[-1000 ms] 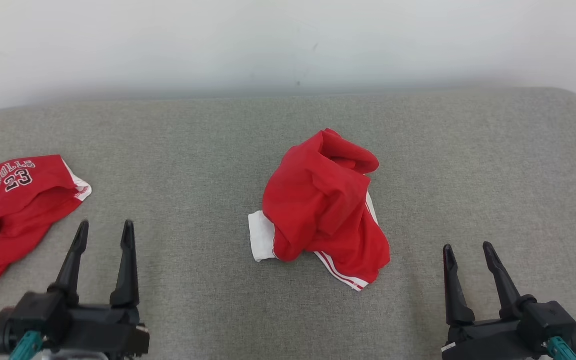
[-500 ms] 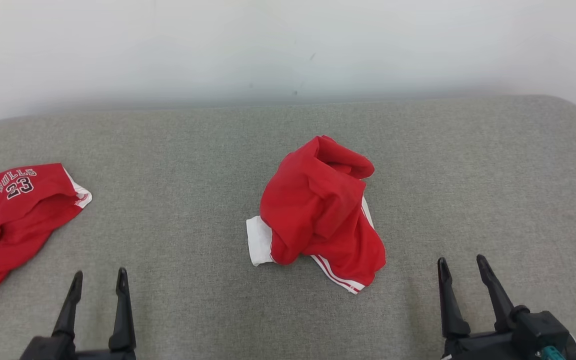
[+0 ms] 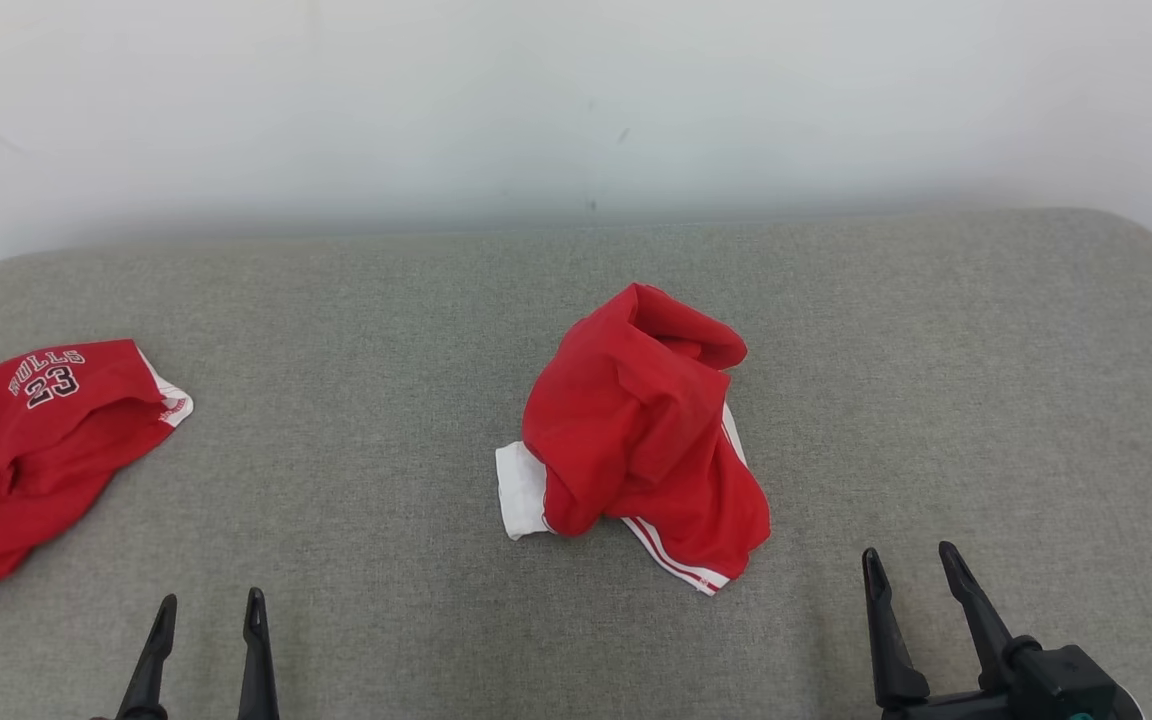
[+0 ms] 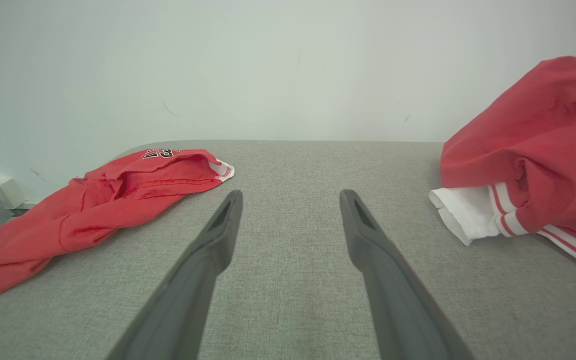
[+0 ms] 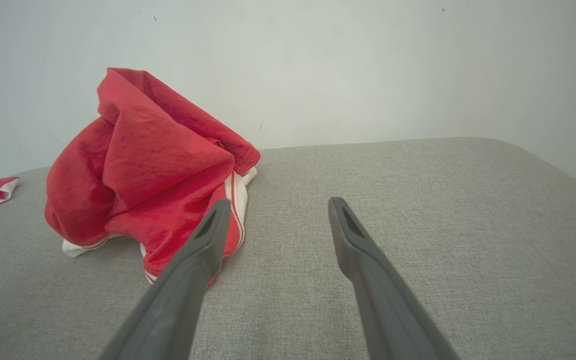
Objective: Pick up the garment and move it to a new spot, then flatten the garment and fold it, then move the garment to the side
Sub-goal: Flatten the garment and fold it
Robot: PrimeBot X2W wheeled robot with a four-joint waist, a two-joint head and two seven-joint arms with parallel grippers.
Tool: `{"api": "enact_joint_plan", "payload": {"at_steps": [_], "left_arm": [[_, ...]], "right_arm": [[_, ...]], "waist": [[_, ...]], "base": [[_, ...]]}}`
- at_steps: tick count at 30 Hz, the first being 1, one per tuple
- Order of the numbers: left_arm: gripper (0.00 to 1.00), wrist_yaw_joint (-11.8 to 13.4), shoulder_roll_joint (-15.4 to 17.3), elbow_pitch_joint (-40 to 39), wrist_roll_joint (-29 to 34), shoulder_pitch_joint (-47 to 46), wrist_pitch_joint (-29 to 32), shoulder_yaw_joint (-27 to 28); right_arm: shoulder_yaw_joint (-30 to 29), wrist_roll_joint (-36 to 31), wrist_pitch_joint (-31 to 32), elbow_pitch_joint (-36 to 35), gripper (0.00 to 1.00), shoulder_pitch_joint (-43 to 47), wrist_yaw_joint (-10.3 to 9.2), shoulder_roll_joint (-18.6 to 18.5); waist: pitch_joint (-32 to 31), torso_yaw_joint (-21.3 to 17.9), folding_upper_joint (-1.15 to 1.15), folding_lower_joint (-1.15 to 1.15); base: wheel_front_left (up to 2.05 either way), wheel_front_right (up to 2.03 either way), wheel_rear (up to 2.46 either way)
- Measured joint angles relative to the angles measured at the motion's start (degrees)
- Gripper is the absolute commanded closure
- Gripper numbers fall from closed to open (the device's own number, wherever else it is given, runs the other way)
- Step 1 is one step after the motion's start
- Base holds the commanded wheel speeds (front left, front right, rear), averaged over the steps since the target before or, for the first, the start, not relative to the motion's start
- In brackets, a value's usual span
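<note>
The garment (image 3: 636,420), a crumpled red heap with white trim, lies near the middle of the grey fabric-covered counter (image 3: 386,300). A white cuff (image 3: 519,490) pokes out on its left and a striped hem (image 3: 681,560) trails toward the robot. The left end effector (image 3: 212,597) and the right end effector (image 3: 908,550) both sit at the near edge with their fingers spread wide. Neither holds anything, and both are well apart from the cloth.

The step in hand appears to be the first pickup. The right end effector is the nearer one, so it is probably the better choice for the reach. A good grasp would bring the fingers down astride a raised fold at the top of the heap, rather than pinching the loose hem, which could slip or drag the rest along. The fingers should press lightly into the cloth before closing so that they catch enough layers. The lift should go high enough for the trailing hem to clear the counter. A second red jersey (image 3: 36,430) marked 23 lies far to the left, so the new spot should be kept away from it.
</note>
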Motion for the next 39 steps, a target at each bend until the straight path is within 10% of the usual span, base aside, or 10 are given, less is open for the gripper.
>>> {"api": "enact_joint_plan", "payload": {"at_steps": [39], "left_arm": [[0.00,-0.8,-0.5,0.4,0.1,0.4,0.0,-0.4]], "right_arm": [[0.1,-0.5,0.0,0.7,0.00,1.1,0.00,0.0]], "waist": [[-1.5,0.9,0.00,0.01]], "base": [[0.00,0.00,0.00]]}}
